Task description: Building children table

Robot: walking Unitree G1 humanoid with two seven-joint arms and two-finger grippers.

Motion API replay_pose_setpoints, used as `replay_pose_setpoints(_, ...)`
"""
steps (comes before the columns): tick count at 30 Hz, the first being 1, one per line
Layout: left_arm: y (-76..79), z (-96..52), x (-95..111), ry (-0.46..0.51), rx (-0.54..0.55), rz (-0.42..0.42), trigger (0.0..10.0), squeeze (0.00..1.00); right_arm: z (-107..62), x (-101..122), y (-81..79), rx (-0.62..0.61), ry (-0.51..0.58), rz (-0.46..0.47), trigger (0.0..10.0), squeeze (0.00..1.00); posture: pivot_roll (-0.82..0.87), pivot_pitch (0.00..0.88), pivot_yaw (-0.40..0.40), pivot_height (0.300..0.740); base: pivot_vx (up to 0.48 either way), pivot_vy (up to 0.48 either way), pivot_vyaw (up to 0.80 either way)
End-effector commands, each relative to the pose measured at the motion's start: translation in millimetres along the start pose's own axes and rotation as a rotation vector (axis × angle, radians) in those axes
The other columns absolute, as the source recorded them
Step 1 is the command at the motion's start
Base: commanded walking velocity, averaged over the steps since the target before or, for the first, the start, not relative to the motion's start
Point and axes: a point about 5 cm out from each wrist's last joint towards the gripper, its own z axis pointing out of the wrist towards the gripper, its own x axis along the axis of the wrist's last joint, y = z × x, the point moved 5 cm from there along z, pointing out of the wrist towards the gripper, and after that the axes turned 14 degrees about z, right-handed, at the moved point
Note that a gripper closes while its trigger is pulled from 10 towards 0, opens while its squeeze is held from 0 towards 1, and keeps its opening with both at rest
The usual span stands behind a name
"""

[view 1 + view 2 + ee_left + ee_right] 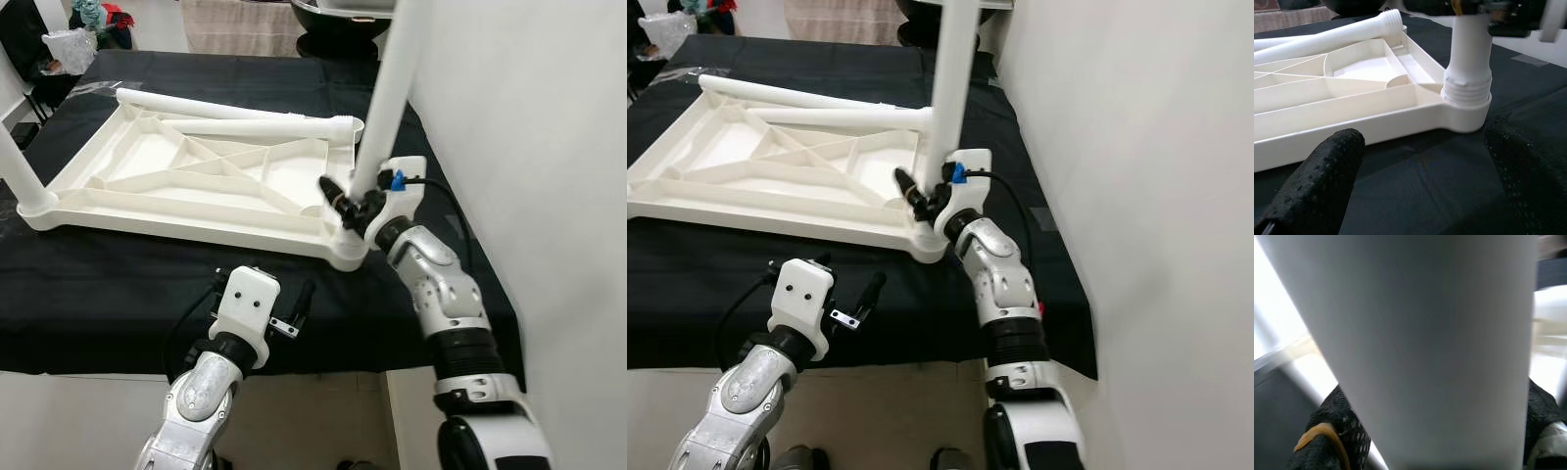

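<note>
A white plastic table top (147, 186) lies upside down on a black cloth, ribs facing up. A white leg (390, 88) stands upright in the near right corner socket (1466, 105). My right gripper (355, 201) is open around that leg just above the socket; in the right wrist view the leg (1420, 347) sits between the black fingers (1332, 440). Two loose legs (245, 116) lie across the far side of the top. Another leg (20, 171) stands in the near left corner. My left gripper (257, 294) hovers open near the front edge, pointing at the socket.
The black cloth (118, 284) covers the work table, whose front edge runs just behind my left wrist. A white wall (549, 147) rises close on the right. Bags and clutter (78, 29) lie on the floor at the far left.
</note>
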Motion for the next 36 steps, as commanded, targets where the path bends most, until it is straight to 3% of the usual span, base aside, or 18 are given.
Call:
replay_pose_setpoints(1, 1.6, 0.3, -3, -0.007, -0.008, 0.005, 10.0, 0.0, 1.1, -14, -14.3, 0.112, -0.065, 0.036, 10.0, 0.0, 0.06, 0.09, -0.085, 0.74, 0.0, 0.0, 0.0)
replay_pose_setpoints(4, 1.3, 0.7, -2, -0.002, -0.004, 0.006, 10.0, 0.0, -4.5, -9, -26.5, 0.327, -0.121, 0.045, 10.0, 0.0, 0.06, 0.088, -0.087, 0.74, 0.0, 0.0, 0.0)
replay_pose_setpoints(8, 1.0, 0.3, -2, -0.002, -0.002, 0.003, 10.0, 0.0, 2.3, -2, -31.8, 0.4, -0.129, 0.016, 10.0, 0.0, 0.06, 0.088, -0.087, 0.74, 0.0, 0.0, 0.0)
replay_pose_setpoints(9, 1.1, 0.4, -1, -0.001, -0.002, 0.003, 10.0, 0.0, 7.6, 1, -32.6, 0.397, -0.113, 0.003, 6.5, 0.0, 0.07, 0.09, -0.089, 0.74, 0.0, 0.0, 0.0)
replay_pose_setpoints(10, 1.2, 0.6, -1, -0.001, -0.002, 0.004, 10.0, 0.0, 10.9, 4, -33.0, 0.394, -0.101, -0.005, 6.5, 0.0, 0.07, 0.09, -0.089, 0.74, 0.0, 0.0, 0.0)
replay_pose_setpoints(11, 1.1, 0.6, -1, -0.001, -0.002, 0.004, 10.0, 0.0, 14.4, 6, -34.1, 0.394, -0.084, 0.016, 0.0, 0.0, 0.07, 0.087, -0.091, 0.74, 0.0, 0.0, 0.0)
replay_pose_setpoints(19, 0.3, 0.6, -2, 0.0, 0.001, 0.006, 10.0, 0.0, 25.8, 4, -33.2, 0.301, -0.018, 0.027, 0.0, 0.0, 0.07, 0.084, -0.088, 0.74, 0.0, 0.0, 0.0)
replay_pose_setpoints(21, 0.3, 0.4, -2, -0.002, 0.001, 0.006, 10.0, 0.0, 29.0, 2, -20.1, 0.155, 0.025, 0.006, 0.0, 0.0, 0.07, 0.08, -0.087, 0.74, 0.0, 0.0, 0.0)
replay_pose_setpoints(22, 0.3, 0.4, -2, -0.002, 0.001, 0.006, 10.0, 0.0, 29.0, 2, -20.1, 0.155, 0.025, 0.006, 0.0, 0.0, 0.07, 0.08, -0.087, 0.74, 0.0, 0.0, 0.0)
replay_pose_setpoints(23, 0.3, 0.2, -3, -0.002, 0.001, 0.006, 10.0, 0.0, 30.1, 2, -10.7, 0.052, 0.044, -0.02, 0.0, 0.0, 0.07, 0.08, -0.087, 0.74, 0.0, 0.0, 0.0)
replay_pose_setpoints(24, 0.3, 0.2, -3, -0.002, 0.001, 0.006, 10.0, 0.0, 30.1, 2, -10.7, 0.052, 0.044, -0.02, 0.0, 0.0, 0.07, 0.08, -0.087, 0.74, 0.0, 0.0, 0.0)
replay_pose_setpoints(25, 0.4, 0.0, -3, -0.003, 0.001, 0.006, 10.0, 0.0, 29.4, 1, -0.7, -0.063, 0.062, -0.041, 0.0, 0.0, 0.06, 0.078, -0.083, 0.74, 0.0, 0.0, 0.0)
replay_pose_setpoints(26, 0.4, 0.0, -3, -0.003, 0.001, 0.006, 10.0, 0.0, 29.4, 1, -0.7, -0.063, 0.062, -0.041, 0.0, 0.0, 0.06, 0.078, -0.083, 0.74, 0.0, 0.0, 0.0)
replay_pose_setpoints(28, 1.0, -0.8, -4, -0.006, -0.001, 0.007, 10.0, 0.0, 15.3, 4, 33.8, -0.417, 0.127, -0.08, 0.0, 0.0, 0.06, 0.075, -0.081, 0.74, 0.0, 0.0, 0.0)
replay_pose_setpoints(29, 1.0, -0.8, -4, -0.006, -0.001, 0.007, 10.0, 0.0, 15.3, 4, 33.8, -0.417, 0.127, -0.08, 0.0, 0.0, 0.06, 0.075, -0.081, 0.74, 0.0, 0.0, 0.0)
replay_pose_setpoints(30, 1.6, -1.0, -5, -0.006, -0.003, 0.008, 10.0, 0.0, -9.4, 8, 58.4, -0.717, 0.189, -0.089, 0.0, 0.0, 0.06, 0.071, -0.082, 0.74, 0.0, 0.0, 0.0)
replay_pose_setpoints(33, 1.9, -1.0, -5, -0.006, -0.004, 0.009, 10.0, 0.0, -22.2, 9, 65.0, -0.833, 0.216, -0.08, 0.0, 0.0, 0.06, 0.071, -0.082, 0.74, 0.0, 0.0, 0.0)
replay_pose_setpoints(36, 2.3, -1.4, -5, -0.007, -0.004, 0.009, 10.0, 0.0, -29.9, 12, 60.0, -0.912, 0.269, -0.054, 0.0, 0.0, 0.06, 0.067, -0.082, 0.74, 0.0, 0.0, 0.0)
